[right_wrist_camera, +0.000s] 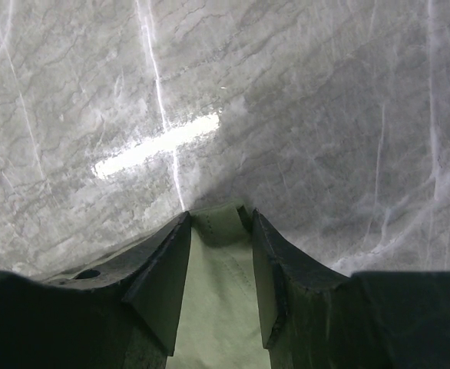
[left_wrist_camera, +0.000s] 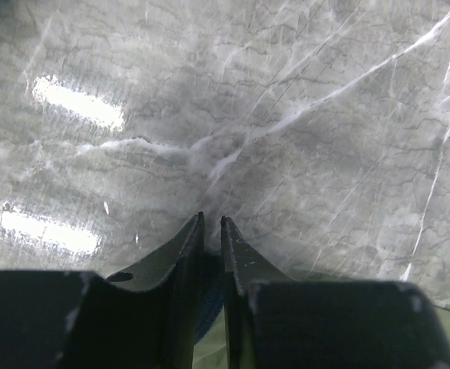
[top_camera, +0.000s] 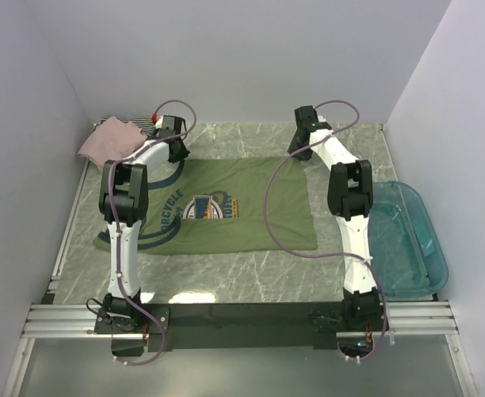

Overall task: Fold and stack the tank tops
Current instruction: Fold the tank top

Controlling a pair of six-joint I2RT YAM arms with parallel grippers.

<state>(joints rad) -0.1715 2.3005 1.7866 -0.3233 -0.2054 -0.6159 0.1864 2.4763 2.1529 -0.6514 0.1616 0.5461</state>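
The olive-green tank top [top_camera: 226, 207] lies partly folded on the marble table, its round print facing up. My left gripper [top_camera: 175, 147] is at its far left corner. In the left wrist view that gripper [left_wrist_camera: 212, 219] is closed to a thin slit on the navy trim [left_wrist_camera: 207, 300]. My right gripper [top_camera: 300, 145] is at the far right corner. Seen from the right wrist, this gripper [right_wrist_camera: 221, 215] is open, with the green hem [right_wrist_camera: 217, 307] lying between its fingers. The pale pink tank top [top_camera: 108, 139] lies folded at the back left on the striped one [top_camera: 147, 124].
A translucent teal tub [top_camera: 408, 240] stands at the right edge of the table, beside the right arm. White walls close in the back and both sides. A metal rail [top_camera: 242, 318] with the arm bases runs along the near edge.
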